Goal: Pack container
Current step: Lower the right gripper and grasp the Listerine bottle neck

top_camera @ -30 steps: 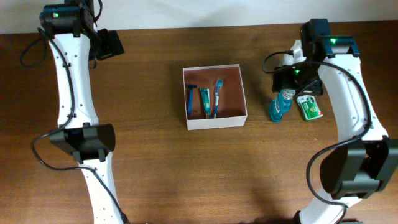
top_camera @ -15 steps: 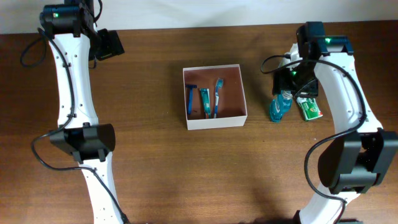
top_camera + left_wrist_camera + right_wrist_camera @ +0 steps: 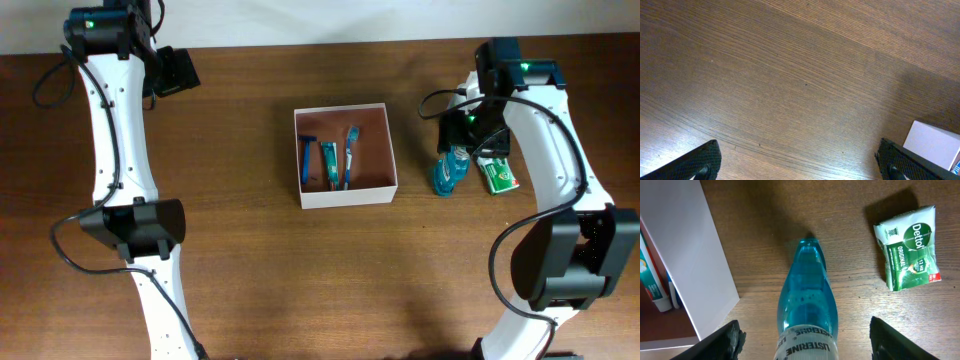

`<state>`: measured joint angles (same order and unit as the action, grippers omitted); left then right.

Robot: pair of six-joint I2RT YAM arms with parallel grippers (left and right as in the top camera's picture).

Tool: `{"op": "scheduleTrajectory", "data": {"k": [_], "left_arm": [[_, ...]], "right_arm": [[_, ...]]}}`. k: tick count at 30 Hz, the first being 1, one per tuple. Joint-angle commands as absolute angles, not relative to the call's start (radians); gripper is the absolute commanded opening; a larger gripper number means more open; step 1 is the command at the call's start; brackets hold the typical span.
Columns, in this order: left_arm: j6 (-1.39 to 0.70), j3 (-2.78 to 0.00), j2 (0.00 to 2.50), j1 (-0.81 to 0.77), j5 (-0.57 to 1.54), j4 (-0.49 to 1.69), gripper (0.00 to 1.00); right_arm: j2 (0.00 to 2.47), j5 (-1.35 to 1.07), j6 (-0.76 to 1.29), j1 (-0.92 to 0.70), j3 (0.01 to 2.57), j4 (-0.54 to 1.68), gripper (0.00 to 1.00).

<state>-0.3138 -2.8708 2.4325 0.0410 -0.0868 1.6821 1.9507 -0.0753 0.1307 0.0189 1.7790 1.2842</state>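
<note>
The container [image 3: 348,193], a shallow white box with a reddish-brown floor, sits mid-table. In it lie a blue razor [image 3: 306,160], a toothpaste tube [image 3: 329,163] and a toothbrush [image 3: 349,155]. A blue mouthwash bottle [image 3: 447,172] stands on the wood right of it. My right gripper [image 3: 466,148] hangs over the bottle. In the right wrist view the bottle [image 3: 806,295] stands between the two fingers of the right gripper [image 3: 802,345], with a gap on each side. My left gripper [image 3: 180,72] is open at the far left over bare wood.
A green soap packet [image 3: 498,174] lies just right of the bottle, also in the right wrist view [image 3: 910,247]. The container's white wall [image 3: 690,255] stands close on the bottle's left. A corner of the container [image 3: 935,145] shows in the left wrist view.
My right arm has lowered slightly over the bottle. The left arm has not moved.
</note>
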Motion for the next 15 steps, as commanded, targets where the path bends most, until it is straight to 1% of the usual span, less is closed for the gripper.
{"op": "scheduleTrajectory", "data": {"k": [1, 8, 15], "left_arm": [[-0.309, -2.885, 2.422, 0.046, -0.095, 1.681, 0.99], [-0.309, -2.885, 2.422, 0.046, -0.095, 1.681, 0.99], [-0.309, -2.885, 2.422, 0.046, -0.095, 1.681, 0.99]], "right_arm": [[1.980, -0.063, 0.136, 0.019, 1.771, 1.283, 0.74], [1.995, -0.059, 0.136, 0.019, 1.770, 1.272, 0.74], [1.996, -0.029, 0.136, 0.019, 1.770, 1.272, 0.59]]}}
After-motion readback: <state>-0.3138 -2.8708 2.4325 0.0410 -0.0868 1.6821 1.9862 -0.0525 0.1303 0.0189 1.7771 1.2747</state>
